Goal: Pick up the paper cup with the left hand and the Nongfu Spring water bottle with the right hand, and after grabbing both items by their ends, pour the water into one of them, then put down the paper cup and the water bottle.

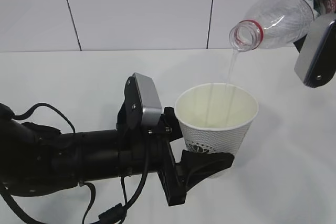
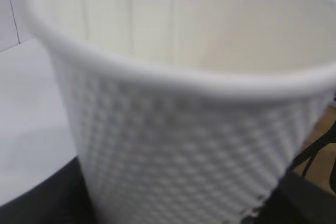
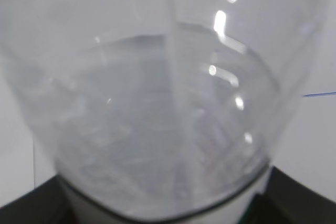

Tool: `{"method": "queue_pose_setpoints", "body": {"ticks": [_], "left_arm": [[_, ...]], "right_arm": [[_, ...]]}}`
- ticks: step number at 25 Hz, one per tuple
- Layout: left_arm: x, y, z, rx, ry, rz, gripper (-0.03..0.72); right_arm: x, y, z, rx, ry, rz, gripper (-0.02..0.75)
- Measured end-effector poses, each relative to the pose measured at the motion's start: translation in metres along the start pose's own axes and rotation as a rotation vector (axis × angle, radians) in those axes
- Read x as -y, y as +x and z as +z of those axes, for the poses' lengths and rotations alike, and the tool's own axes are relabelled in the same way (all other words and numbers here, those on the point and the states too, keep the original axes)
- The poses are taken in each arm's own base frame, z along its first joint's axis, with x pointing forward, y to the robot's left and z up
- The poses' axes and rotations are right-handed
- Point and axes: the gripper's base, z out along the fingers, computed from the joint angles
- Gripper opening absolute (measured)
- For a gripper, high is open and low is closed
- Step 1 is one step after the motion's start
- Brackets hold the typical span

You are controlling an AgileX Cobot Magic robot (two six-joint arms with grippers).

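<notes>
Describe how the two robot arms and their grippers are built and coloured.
The left arm is matte black, with loose black cables looping along it and a silver-grey plate with rounded corners near the wrist. Its gripper is black, with curved fingers. The right arm shows a similar grey plate and black parts.

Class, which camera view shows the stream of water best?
The exterior view: the stream runs from the bottle mouth into the cup. The right wrist view shows only water inside the bottle; the left wrist view shows none.
</notes>
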Motion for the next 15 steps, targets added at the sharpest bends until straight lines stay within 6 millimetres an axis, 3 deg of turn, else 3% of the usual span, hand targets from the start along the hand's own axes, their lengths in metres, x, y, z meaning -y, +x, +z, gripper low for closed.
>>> {"method": "queue_pose_setpoints", "body": {"ticks": [15], "left_arm": [[0.0000,0.0000,0.0000,0.000,0.000,0.000,0.529]], "right_arm": [[0.0000,0.0000,0.0000,0.000,0.000,0.000,0.456]]}}
